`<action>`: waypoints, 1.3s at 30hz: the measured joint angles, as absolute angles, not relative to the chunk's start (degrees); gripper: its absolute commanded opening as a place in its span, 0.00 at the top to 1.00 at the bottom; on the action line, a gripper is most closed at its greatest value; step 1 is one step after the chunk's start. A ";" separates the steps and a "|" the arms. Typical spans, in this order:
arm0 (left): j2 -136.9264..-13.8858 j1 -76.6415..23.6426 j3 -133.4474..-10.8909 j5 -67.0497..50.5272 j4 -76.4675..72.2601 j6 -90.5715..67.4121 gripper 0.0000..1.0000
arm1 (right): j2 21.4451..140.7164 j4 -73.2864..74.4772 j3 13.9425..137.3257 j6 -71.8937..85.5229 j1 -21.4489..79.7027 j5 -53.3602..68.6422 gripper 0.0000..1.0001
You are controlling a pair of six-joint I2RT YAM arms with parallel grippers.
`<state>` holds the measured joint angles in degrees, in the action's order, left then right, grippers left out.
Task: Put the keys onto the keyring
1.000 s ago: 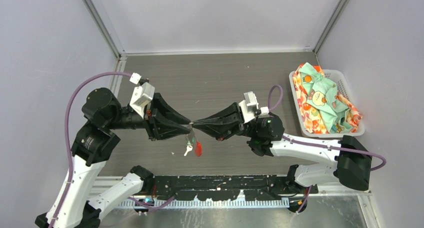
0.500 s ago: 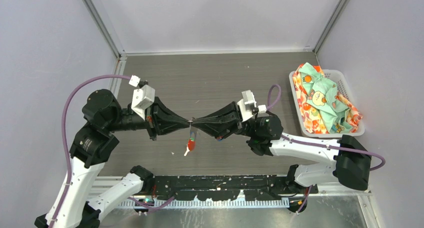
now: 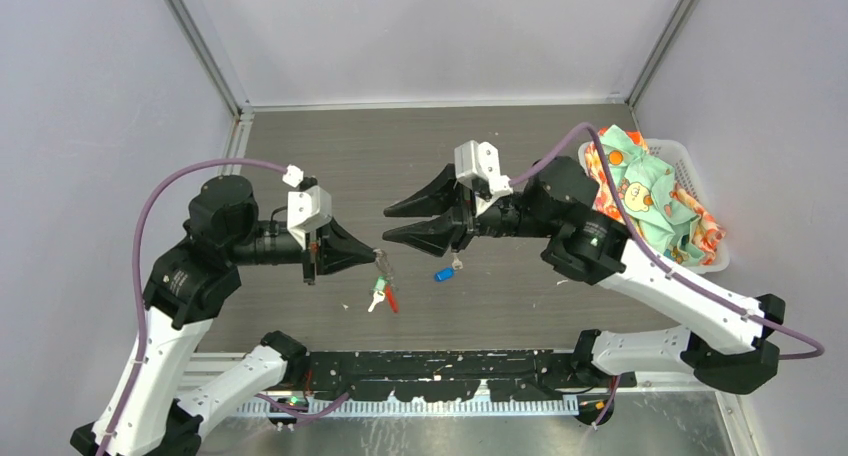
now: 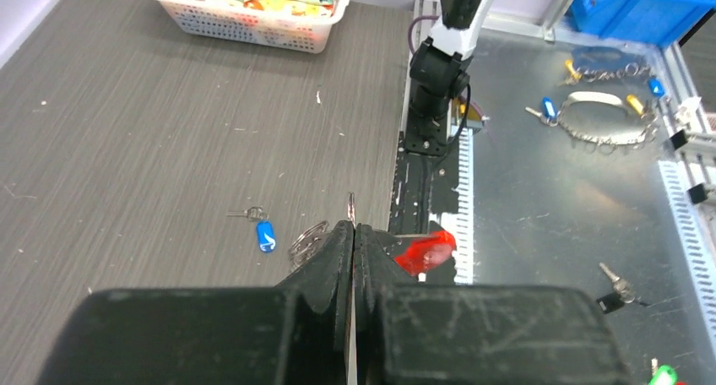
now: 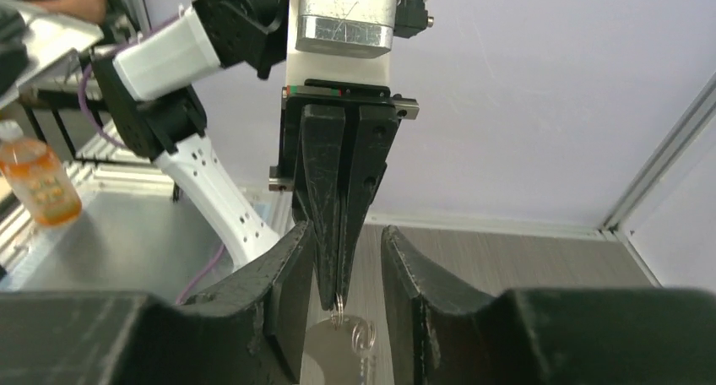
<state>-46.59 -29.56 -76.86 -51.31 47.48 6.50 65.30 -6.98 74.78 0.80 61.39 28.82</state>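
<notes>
**Left claw (image 3: 377, 255) clamped shut on the keyring (image 3: 391, 296); right claw (image 3: 386, 226) spread open, holding nothing.**
The keyring hangs from the left fingertips above the tabletop (image 3: 400, 156). A green-headed key (image 3: 379, 285) hangs alongside its red tag, and a blue-headed key (image 3: 443, 273) lies on the tabletop at its 3 o'clock.
</notes>
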 measured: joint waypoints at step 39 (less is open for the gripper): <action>-50.13 -30.39 -77.58 -53.78 56.47 18.68 0.99 | 77.36 34.98 91.74 -22.13 63.22 29.89 0.72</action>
